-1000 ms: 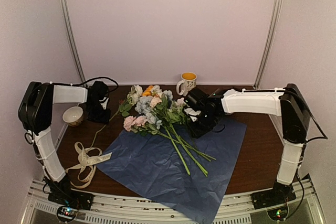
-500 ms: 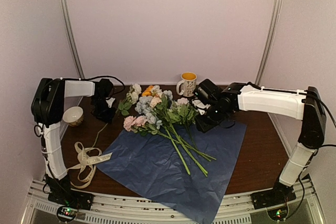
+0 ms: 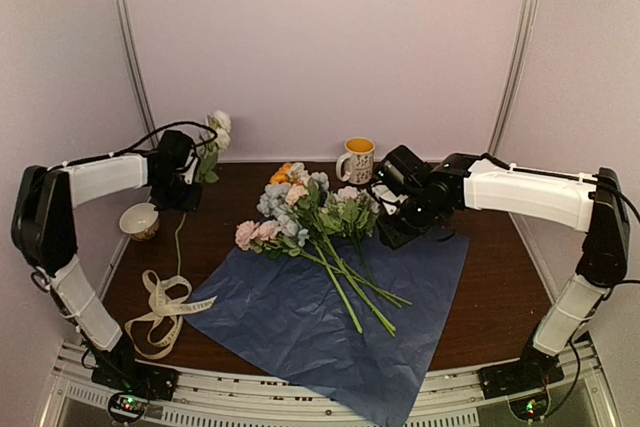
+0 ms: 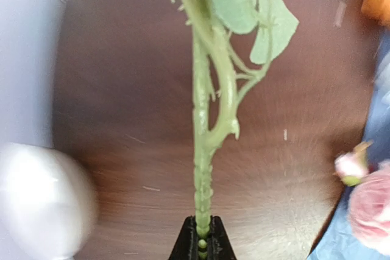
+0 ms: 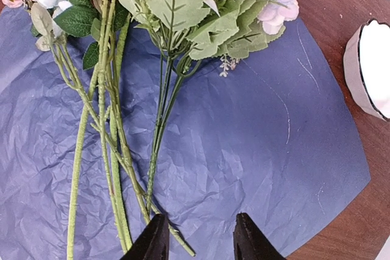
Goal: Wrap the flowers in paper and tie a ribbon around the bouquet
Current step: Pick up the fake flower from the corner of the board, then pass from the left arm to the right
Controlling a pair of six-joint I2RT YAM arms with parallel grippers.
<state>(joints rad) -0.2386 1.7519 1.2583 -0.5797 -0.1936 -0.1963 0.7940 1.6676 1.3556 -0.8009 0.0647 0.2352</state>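
The flowers (image 3: 300, 209) lie in a bunch with their stems on the blue paper (image 3: 300, 327), which is spread flat on the table. My left gripper (image 3: 182, 175) is raised at the far left, shut on the green stem (image 4: 204, 150) of a single white flower (image 3: 217, 127) held apart from the bunch. My right gripper (image 5: 200, 226) is open above the paper (image 5: 262, 150), just right of the stems (image 5: 116, 150), with nothing between its fingers. The cream ribbon (image 3: 165, 307) lies looped at the near left, off the paper.
A white and yellow mug (image 3: 357, 158) stands at the back centre, close behind my right arm. A small white bowl (image 3: 139, 219) sits at the left, below my left arm. Brown table (image 3: 500, 287) shows on both sides of the paper.
My left gripper has shut on the white flower's stem and lifted it up and to the left, away from the bunch. My right gripper has risen and moved slightly to the right, still open.
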